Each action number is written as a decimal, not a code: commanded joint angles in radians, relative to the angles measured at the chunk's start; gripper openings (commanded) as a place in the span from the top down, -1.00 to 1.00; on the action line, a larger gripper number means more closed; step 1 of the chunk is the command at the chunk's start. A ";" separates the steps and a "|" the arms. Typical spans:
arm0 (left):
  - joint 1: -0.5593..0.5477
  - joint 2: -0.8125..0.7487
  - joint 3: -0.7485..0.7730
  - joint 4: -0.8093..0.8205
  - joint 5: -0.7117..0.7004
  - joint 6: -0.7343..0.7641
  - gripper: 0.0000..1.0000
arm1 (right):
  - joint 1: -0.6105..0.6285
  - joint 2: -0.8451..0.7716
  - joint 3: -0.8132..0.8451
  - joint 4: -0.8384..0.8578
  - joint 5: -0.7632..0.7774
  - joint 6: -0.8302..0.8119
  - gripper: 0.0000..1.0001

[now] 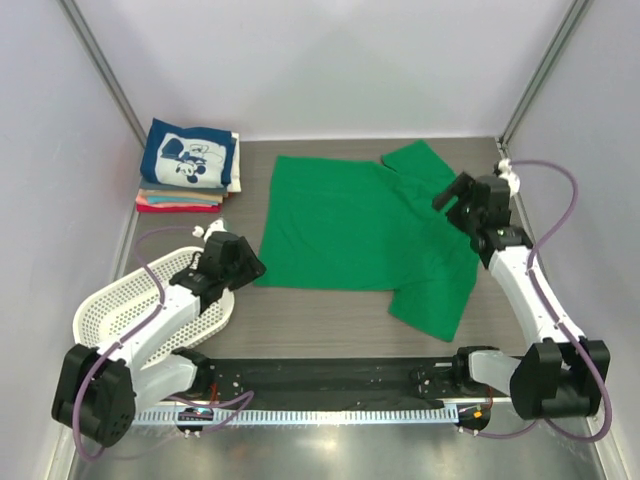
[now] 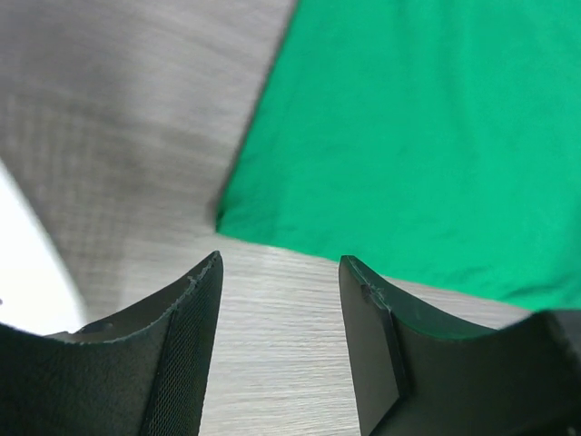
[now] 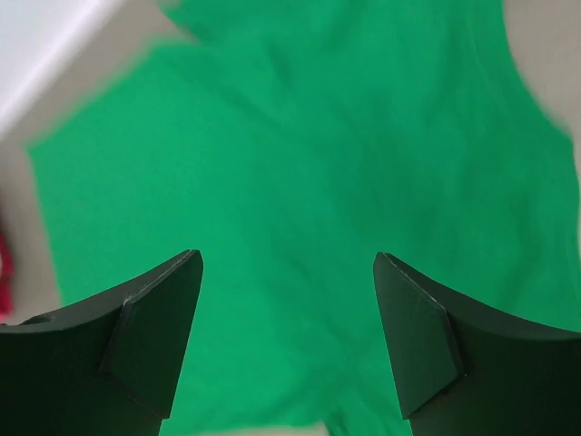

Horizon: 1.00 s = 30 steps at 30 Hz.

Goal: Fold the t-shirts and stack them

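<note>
Top external view gives me the plain bright green short-sleeved t-shirt [image 1: 350, 225] spread flat mid-table, not yet folded, with its right-side sleeves lying rumpled. The finished stack of folded t-shirts [image 1: 190, 165], navy cartoon print on top, sits at the far left corner.

My left gripper [image 2: 280, 263] hangs just off the shirt's near-left corner over the grey wood-grain table [image 1: 330, 310], jaws partly apart and holding nothing. The right gripper [image 3: 286, 259] hovers above the shirt's far-right part, jaws wide and empty.

My worries:
- The left fingers could close on bare table beside the hem, or catch only 1 of the 2 cloth layers, so the fold drags crooked.
- The right could pinch bunched sleeve cloth and lock in a wrinkle.
- The white perforated plastic basket [image 1: 110, 310] sits close under my left arm, so a wide swing might knock it.
</note>
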 commanded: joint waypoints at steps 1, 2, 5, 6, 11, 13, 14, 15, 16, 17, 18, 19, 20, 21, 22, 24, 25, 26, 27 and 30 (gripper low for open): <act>-0.007 0.029 0.007 -0.116 -0.105 -0.046 -0.12 | 0.003 -0.090 -0.106 -0.074 -0.045 0.036 -0.64; -0.007 0.072 0.010 -0.112 -0.096 -0.051 -0.12 | 0.003 -0.099 -0.134 -0.077 -0.064 0.033 -0.63; -0.019 0.174 0.036 -0.061 -0.045 -0.040 -0.12 | 0.005 -0.123 -0.171 -0.080 -0.120 0.028 -0.61; -0.027 0.195 0.047 -0.055 -0.054 -0.044 -0.13 | 0.005 -0.130 -0.177 -0.080 -0.125 0.028 -0.61; -0.035 0.298 0.109 -0.083 -0.094 -0.046 -0.04 | 0.003 -0.142 -0.172 -0.099 -0.153 -0.003 -0.60; -0.035 0.313 0.110 -0.087 -0.099 -0.049 0.03 | 0.003 -0.160 -0.174 -0.111 -0.147 -0.018 -0.60; -0.035 0.318 0.113 -0.080 -0.095 -0.049 0.04 | 0.003 -0.165 -0.180 -0.116 -0.138 -0.020 -0.60; -0.035 0.328 0.113 -0.077 -0.097 -0.046 0.06 | 0.003 -0.176 -0.183 -0.120 -0.121 -0.023 -0.61; -0.035 0.340 0.115 -0.075 -0.097 -0.045 0.05 | 0.003 -0.177 -0.188 -0.125 -0.109 -0.021 -0.61; -0.035 0.353 0.116 -0.069 -0.094 -0.045 0.04 | 0.003 -0.180 -0.195 -0.125 -0.104 -0.020 -0.61; -0.035 0.363 0.113 -0.063 -0.088 -0.043 0.11 | 0.003 -0.182 -0.200 -0.128 -0.104 -0.018 -0.62; -0.035 0.385 0.113 -0.058 -0.079 -0.037 0.21 | 0.002 -0.185 -0.203 -0.145 -0.043 -0.009 -0.62; -0.036 0.387 0.112 -0.051 -0.066 -0.035 0.29 | 0.003 -0.185 -0.205 -0.158 -0.023 0.000 -0.63; -0.036 0.385 0.098 -0.040 -0.062 -0.035 0.37 | 0.003 -0.188 -0.209 -0.183 0.000 0.011 -0.63; -0.035 0.368 0.086 -0.026 -0.059 -0.034 0.38 | 0.003 -0.200 -0.214 -0.195 0.031 0.048 -0.64; -0.035 0.356 0.064 0.006 -0.059 -0.034 0.52 | 0.002 -0.214 -0.246 -0.240 0.031 0.100 -0.63; -0.035 0.353 0.061 0.011 -0.057 -0.031 0.61 | 0.003 -0.234 -0.282 -0.255 -0.004 0.153 -0.62; -0.035 0.354 0.060 0.025 -0.056 -0.031 0.74 | 0.006 -0.251 -0.307 -0.264 -0.022 0.172 -0.59; -0.036 0.354 0.055 0.029 -0.057 -0.031 0.98 | 0.009 -0.269 -0.333 -0.280 -0.032 0.195 -0.60; -0.035 0.338 0.043 0.048 -0.065 -0.031 0.99 | 0.044 -0.334 -0.410 -0.338 -0.009 0.237 -0.66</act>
